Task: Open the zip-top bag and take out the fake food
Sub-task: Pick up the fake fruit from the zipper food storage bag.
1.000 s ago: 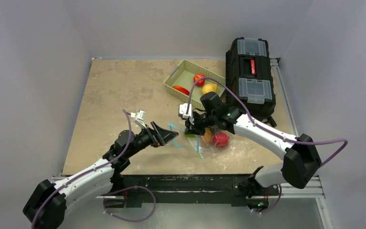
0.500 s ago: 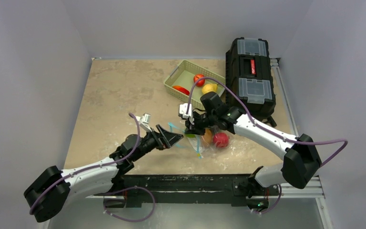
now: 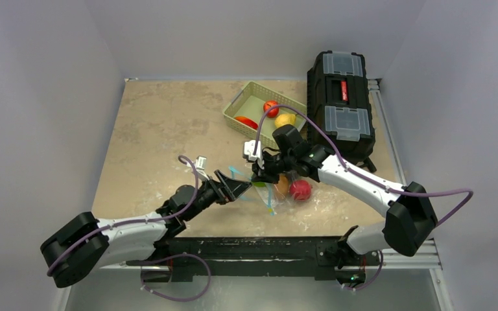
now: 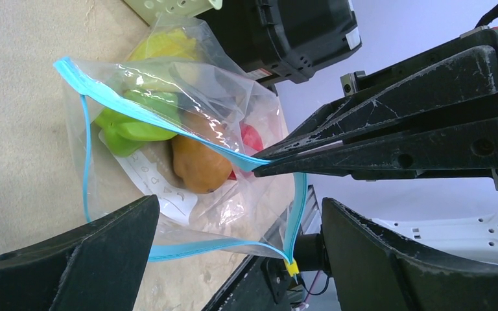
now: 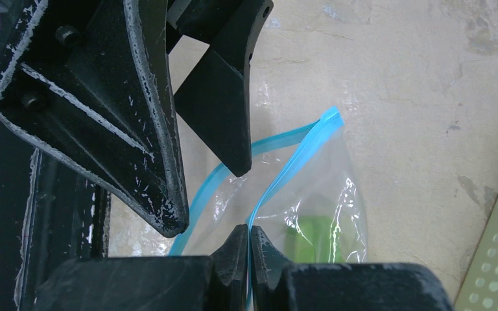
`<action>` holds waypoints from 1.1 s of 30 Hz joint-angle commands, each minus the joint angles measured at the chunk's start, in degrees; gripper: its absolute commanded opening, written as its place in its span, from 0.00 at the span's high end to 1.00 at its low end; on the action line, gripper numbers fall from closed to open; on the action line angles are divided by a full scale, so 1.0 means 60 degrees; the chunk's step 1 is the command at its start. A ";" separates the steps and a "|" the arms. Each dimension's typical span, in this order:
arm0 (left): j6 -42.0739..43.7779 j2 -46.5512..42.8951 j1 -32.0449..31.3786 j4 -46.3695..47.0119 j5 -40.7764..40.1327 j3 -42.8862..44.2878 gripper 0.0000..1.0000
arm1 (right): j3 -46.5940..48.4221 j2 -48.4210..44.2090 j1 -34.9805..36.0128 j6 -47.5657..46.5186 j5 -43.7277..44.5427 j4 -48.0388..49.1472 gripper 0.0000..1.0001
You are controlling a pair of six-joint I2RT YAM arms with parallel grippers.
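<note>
On the mottled beige table (image 3: 155, 123), boxed in by pale grey walls (image 3: 52, 78), we see the zip-top bag (image 3: 279, 194) near the front edge, fake food (image 3: 300, 190) inside. Our right gripper (image 5: 248, 230) pinches its blue zip strip (image 5: 285, 168) — our left gripper (image 3: 241, 189) gapes wide beside it, holding nothing.

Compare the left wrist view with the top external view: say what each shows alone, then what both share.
Left wrist only: the gaping mouth of the zip-top bag. Top external only: three pieces of fake food lying in the green basket, and both arms whole. Both: a yellow clip at the end of the bag's teal strip, the right hand shut on the strip, the open left hand, the black toolbox.
</note>
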 commanded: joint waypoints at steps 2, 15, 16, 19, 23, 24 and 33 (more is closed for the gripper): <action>-0.0120 0.0232 -0.0066 0.0936 -0.0278 0.0023 0.05 | 0.0039 -0.0250 -0.0049 -0.0113 -0.0061 0.0072 1.00; -0.0551 0.1196 -0.0102 0.1288 -0.0717 0.0316 0.19 | 0.0024 -0.0268 -0.0056 -0.0113 -0.0061 0.0074 1.00; -0.0636 0.1369 -0.0115 0.1395 -0.0712 0.0316 0.23 | 0.0024 -0.0281 -0.0053 -0.0113 -0.0074 0.0090 1.00; -0.0791 0.1823 -0.0174 0.1829 -0.0717 0.0260 0.29 | 0.0024 -0.0297 -0.0049 -0.0092 -0.0090 0.0111 1.00; -0.1007 0.2267 -0.0229 0.1936 -0.0693 0.0297 0.34 | 0.0024 -0.0254 -0.0049 -0.0077 -0.0078 0.0126 1.00; -0.1052 0.2349 -0.0236 0.1939 -0.0666 0.0332 0.36 | 0.0024 -0.0254 -0.0050 -0.0077 -0.0069 0.0127 1.00; -0.1298 0.2347 -0.0259 0.0504 -0.0879 0.0783 0.39 | 0.0024 -0.0183 -0.0049 -0.0062 -0.0072 0.0126 1.00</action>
